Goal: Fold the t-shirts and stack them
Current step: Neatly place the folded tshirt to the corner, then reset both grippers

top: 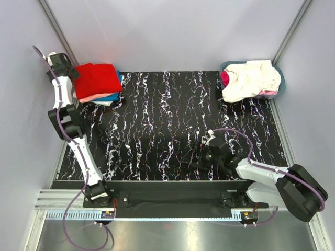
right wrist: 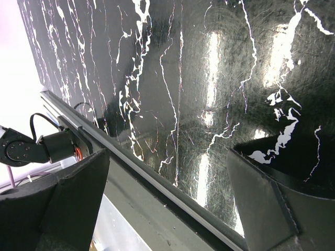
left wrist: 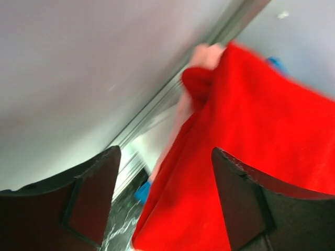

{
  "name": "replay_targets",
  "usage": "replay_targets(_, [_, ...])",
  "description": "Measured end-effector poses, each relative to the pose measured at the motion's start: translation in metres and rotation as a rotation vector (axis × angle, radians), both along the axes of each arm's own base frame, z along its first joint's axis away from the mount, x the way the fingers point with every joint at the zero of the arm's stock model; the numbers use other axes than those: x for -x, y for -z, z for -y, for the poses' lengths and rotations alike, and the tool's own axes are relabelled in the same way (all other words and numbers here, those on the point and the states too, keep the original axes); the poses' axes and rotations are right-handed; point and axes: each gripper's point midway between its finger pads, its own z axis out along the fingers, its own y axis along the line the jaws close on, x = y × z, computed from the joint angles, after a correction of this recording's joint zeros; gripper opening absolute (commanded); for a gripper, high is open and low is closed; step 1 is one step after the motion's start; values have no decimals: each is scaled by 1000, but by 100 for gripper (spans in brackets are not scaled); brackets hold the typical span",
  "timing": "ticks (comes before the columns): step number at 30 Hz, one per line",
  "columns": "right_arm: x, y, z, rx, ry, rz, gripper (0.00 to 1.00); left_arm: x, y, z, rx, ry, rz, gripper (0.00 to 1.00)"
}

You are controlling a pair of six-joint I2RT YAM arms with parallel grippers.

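Observation:
Folded t-shirts are stacked at the table's far left corner: a bright red one (top: 97, 78) on top, then salmon-pink (top: 90, 97), blue (top: 109, 97) and white (top: 106, 103) layers beneath. My left gripper (top: 76, 73) sits at the red shirt's left edge. In the left wrist view its jaws (left wrist: 165, 193) stand wide apart, with the red shirt (left wrist: 256, 130) lying just beyond them and not pinched. More t-shirts, cream (top: 251, 78) and magenta (top: 225, 78), are heaped in the basket (top: 281, 83). Low over the near middle of the table, my right gripper (top: 194, 158) is open and holds nothing (right wrist: 167, 198).
The black marbled table (top: 157, 120) lies between the stack and the grey-blue basket at the far right corner. Grey walls close in left, right and behind. The table's front rail (right wrist: 141, 178) runs under my right gripper.

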Motion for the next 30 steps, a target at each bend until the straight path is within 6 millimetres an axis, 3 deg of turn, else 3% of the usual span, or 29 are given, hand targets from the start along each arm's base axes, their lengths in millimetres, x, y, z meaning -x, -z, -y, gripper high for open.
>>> replay_targets(5, [0, 0, 0, 0, 0, 0, 100, 37, -13, 12, -22, -94, -63, 96])
replay_targets(10, [0, 0, 0, 0, 0, 1, 100, 76, -76, 39, -52, -161, 7, 99])
replay_targets(14, [0, 0, 0, 0, 0, 1, 100, 119, -128, 73, -22, -151, 114, 99])
replay_targets(19, [0, 0, 0, 1, 0, 0, 100, 174, -164, 111, 54, -68, 230, 99])
replay_targets(23, [1, -3, 1, -3, 0, 5, 100, 207, -165, 149, 120, 68, 258, 99])
replay_targets(30, [1, -4, 1, -6, 0, 9, 100, 287, -121, 210, 175, 289, 192, 99])
